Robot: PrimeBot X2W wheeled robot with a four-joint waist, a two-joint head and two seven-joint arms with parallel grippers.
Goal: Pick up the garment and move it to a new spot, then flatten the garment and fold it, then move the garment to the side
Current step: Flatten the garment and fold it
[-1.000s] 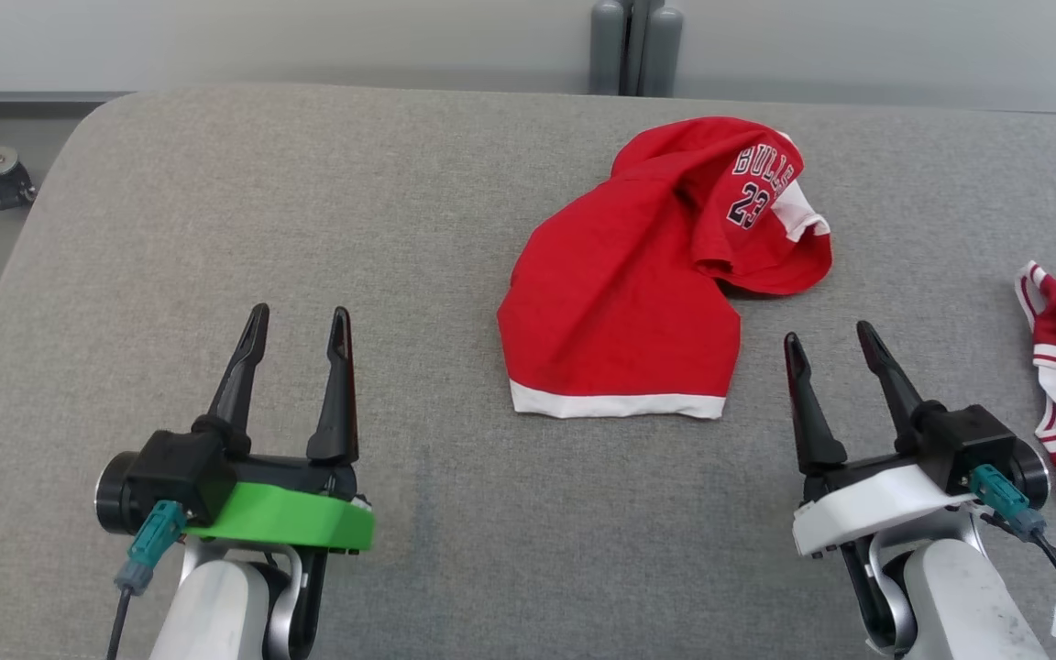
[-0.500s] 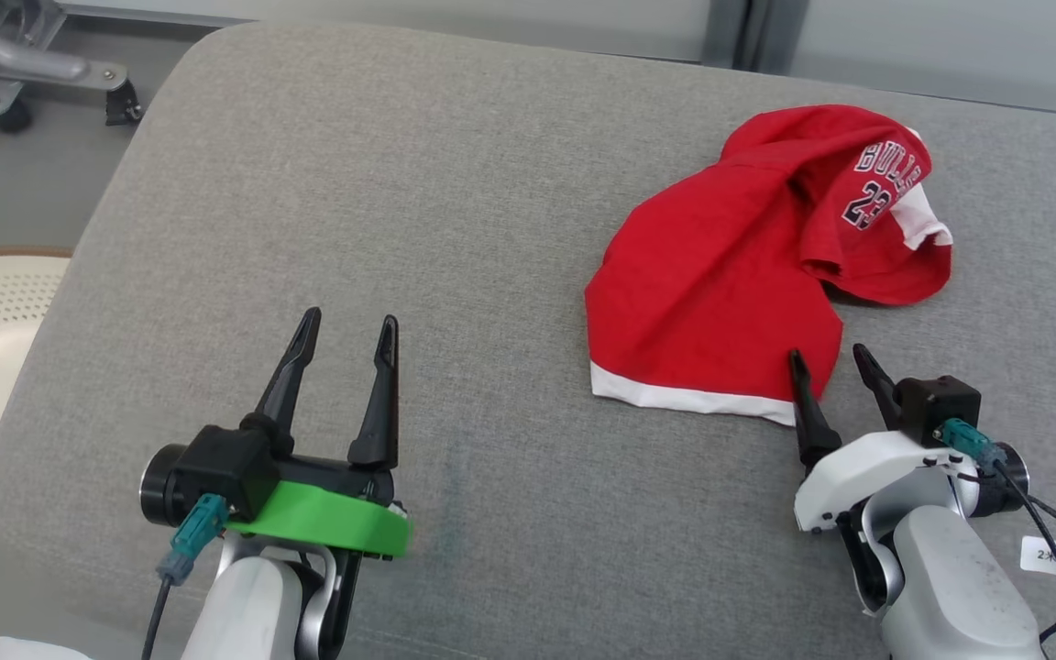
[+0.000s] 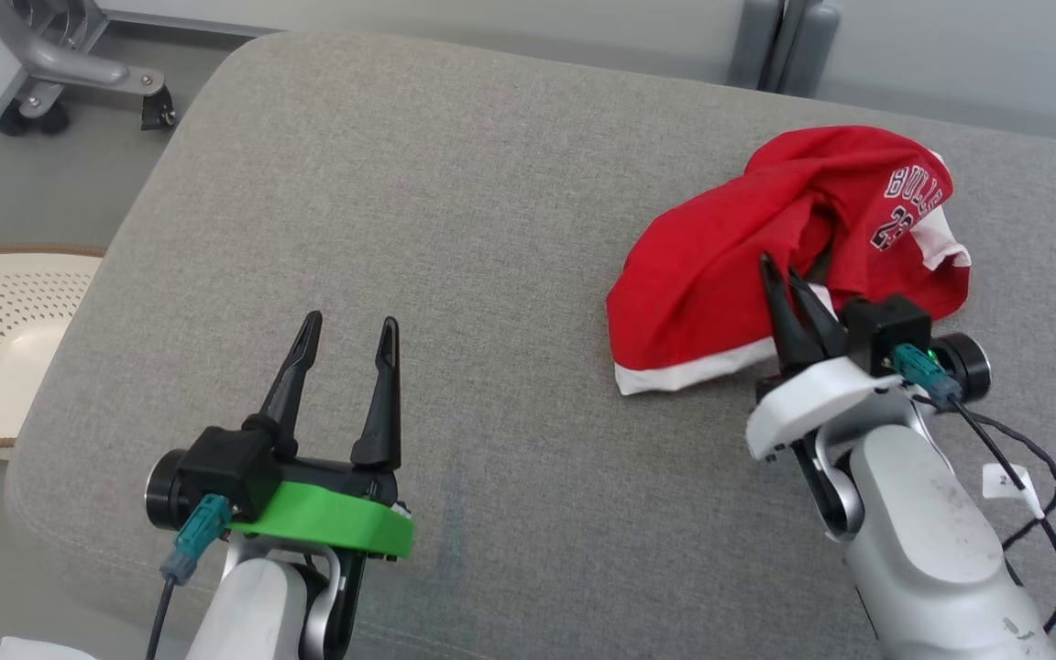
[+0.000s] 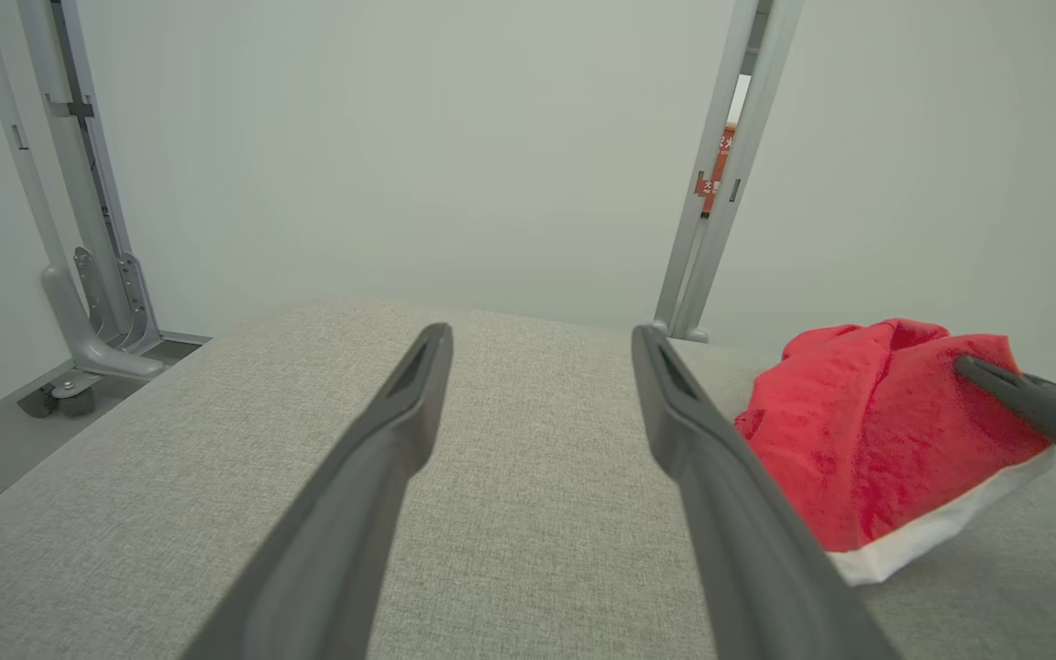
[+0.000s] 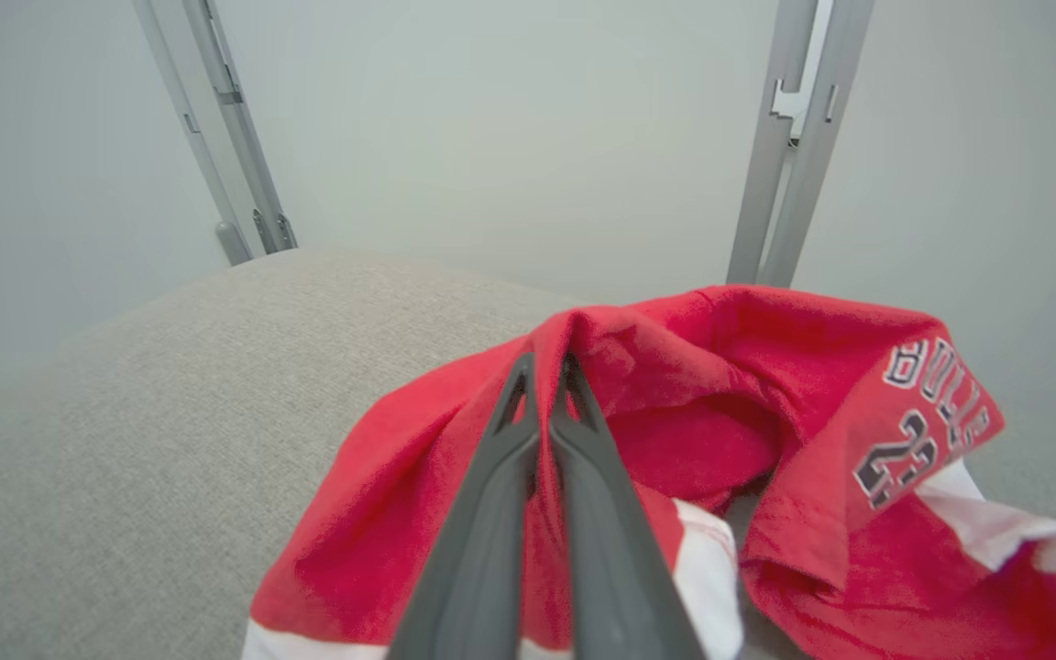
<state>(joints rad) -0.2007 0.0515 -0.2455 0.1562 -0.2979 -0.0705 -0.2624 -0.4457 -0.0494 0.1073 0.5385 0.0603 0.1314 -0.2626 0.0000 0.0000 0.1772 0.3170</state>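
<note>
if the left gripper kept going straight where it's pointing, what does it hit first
Probably nothing close: the left gripper points across bare grey cushion, with the red garment off to its right. Depth is unclear.

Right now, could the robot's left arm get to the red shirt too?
Probably yes. Only grey cushion lies between the open left gripper and the red jersey, so nothing blocks it, though it is a long sideways stretch. The right gripper is pinched shut on the jersey.
</note>
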